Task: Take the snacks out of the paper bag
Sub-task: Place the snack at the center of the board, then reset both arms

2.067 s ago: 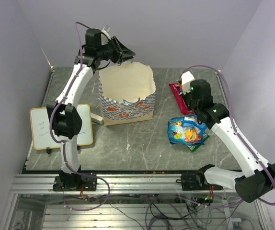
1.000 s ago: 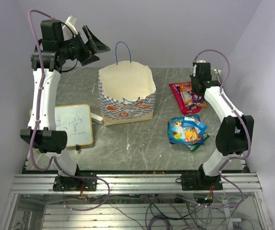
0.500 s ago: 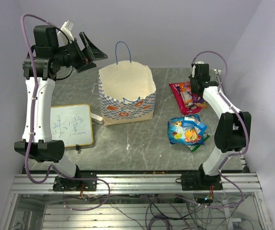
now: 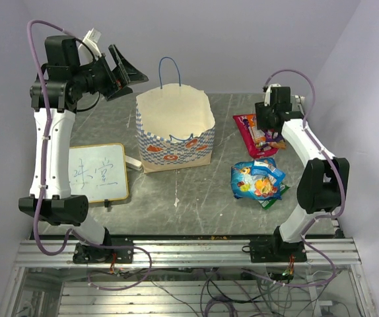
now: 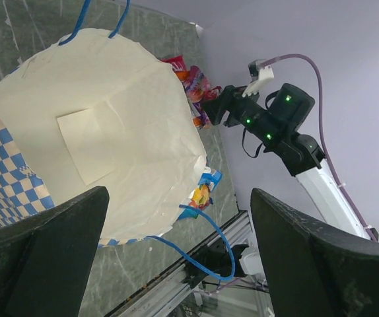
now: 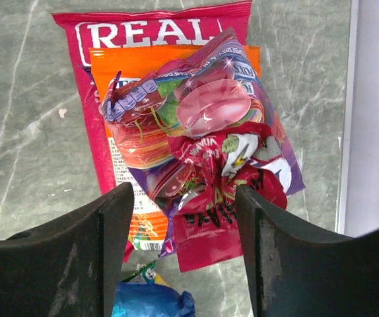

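Observation:
The paper bag point(image 4: 175, 129) stands upright and open in the middle of the table; its cream inside point(image 5: 97, 132) shows no packet. The snacks lie to its right: a magenta packet point(image 6: 90, 39), an orange one point(image 6: 110, 63), a purple one point(image 6: 189, 105) and a crumpled red one point(image 6: 222, 198) in a heap point(image 4: 254, 132), and a blue packet point(image 4: 257, 179) nearer me. My right gripper point(image 6: 181, 191) hangs open just over the heap point(image 4: 266, 127), its jaws either side of the red packet. My left gripper point(image 4: 125, 72) is open and empty, high at the bag's far left point(image 5: 176, 195).
A white writing board point(image 4: 97, 173) lies left of the bag, with a small white object point(image 4: 133, 162) between them. A green packet point(image 4: 273, 197) peeks from under the blue one. The table's right edge point(image 6: 348, 132) runs close to the heap. Pale lavender walls close in the back and sides.
My right gripper's jaws have parted over the heap, with the red packet lying free between them. My left arm rose away from the bag's rim to the far left, then held still.

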Controlling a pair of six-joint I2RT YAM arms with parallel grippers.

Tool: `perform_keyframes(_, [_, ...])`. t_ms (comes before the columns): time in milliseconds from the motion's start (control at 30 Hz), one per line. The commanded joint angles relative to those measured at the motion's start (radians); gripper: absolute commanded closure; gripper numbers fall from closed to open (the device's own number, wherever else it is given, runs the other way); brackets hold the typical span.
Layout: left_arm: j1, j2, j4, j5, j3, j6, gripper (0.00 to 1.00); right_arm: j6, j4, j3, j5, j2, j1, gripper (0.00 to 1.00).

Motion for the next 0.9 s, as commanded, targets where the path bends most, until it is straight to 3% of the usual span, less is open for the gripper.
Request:
perform_keyframes(0, [0.008,-0.054,0.009,0.012,-0.027,0.004,0.01,0.014,-0.053,0.071,-0.013,-0.062,-0.005,0.35])
perform_keyframes(200, [0.007,-0.081,0.006,-0.002,-0.064,0.023,0.01,0.033,-0.106,0.13,-0.049,-0.099,0.019,0.18])
perform_keyframes(333, [0.008,-0.111,-0.008,-0.032,-0.086,0.054,0.01,0.101,-0.136,0.184,0.029,-0.152,0.122,0.0])
perform_keyframes(433, [0.008,-0.134,-0.031,-0.073,-0.098,0.085,0.01,0.25,-0.24,0.3,0.054,-0.177,0.203,0.0])
perform_keyframes(600, [0.009,-0.193,-0.048,-0.159,-0.109,0.133,0.01,0.397,-0.375,0.45,-0.128,-0.255,0.273,0.0])
perform_keyframes(867, [0.008,-0.344,-0.003,-0.338,-0.127,0.184,0.01,0.449,-0.413,0.55,-0.099,-0.465,0.286,0.0])
